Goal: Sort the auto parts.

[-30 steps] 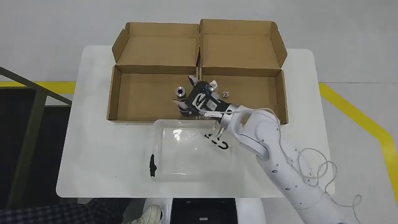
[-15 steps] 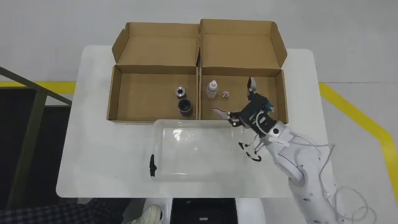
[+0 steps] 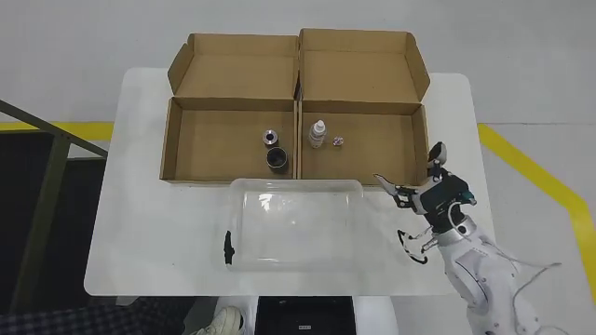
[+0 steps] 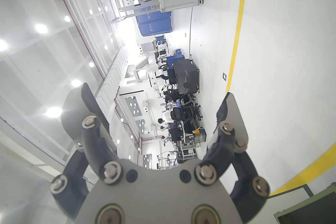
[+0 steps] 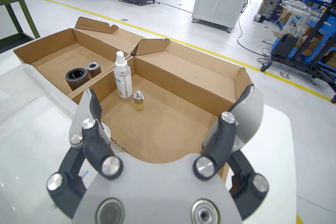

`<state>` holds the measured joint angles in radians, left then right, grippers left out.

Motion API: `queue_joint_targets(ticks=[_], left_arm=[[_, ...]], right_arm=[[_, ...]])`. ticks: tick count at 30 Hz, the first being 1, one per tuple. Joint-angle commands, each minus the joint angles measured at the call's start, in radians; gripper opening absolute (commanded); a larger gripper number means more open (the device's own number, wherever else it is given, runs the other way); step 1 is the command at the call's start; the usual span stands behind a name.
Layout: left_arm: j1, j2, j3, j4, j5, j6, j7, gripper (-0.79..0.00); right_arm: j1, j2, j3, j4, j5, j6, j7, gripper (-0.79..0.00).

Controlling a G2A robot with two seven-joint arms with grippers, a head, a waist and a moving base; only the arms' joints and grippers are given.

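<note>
Empty right gripper (image 3: 410,169); loose black part (image 3: 226,247) lies at the clear bin's left edge.
Top view: the gripper is spread wide off the bin's right end. The part lies at its left edge, well apart, long axis toward the robot. Left wrist view: left gripper (image 4: 156,93) wide, empty, aimed at the room. Right wrist view: jaws face the right box (image 5: 199,83), not the part.

The small black piece (image 3: 226,247) by the clear bin (image 3: 289,228) is too small to identify
</note>
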<state>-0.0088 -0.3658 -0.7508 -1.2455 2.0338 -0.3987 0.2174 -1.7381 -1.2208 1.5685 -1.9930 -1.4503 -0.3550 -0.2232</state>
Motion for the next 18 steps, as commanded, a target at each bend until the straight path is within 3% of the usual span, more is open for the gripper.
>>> queue_joint_targets(ticks=[1, 18], left_arm=[[0.000, 0.000, 0.000, 0.000, 0.000, 0.000, 0.000, 0.000], [0.000, 0.000, 0.000, 0.000, 0.000, 0.000, 0.000, -0.001]], right_arm=[[-0.026, 0.002, 0.023, 0.001, 0.000, 0.007, -0.019, 0.000], [-0.089, 0.005, 0.094, 0.037, 0.043, 0.042, -0.098, 0.000]])
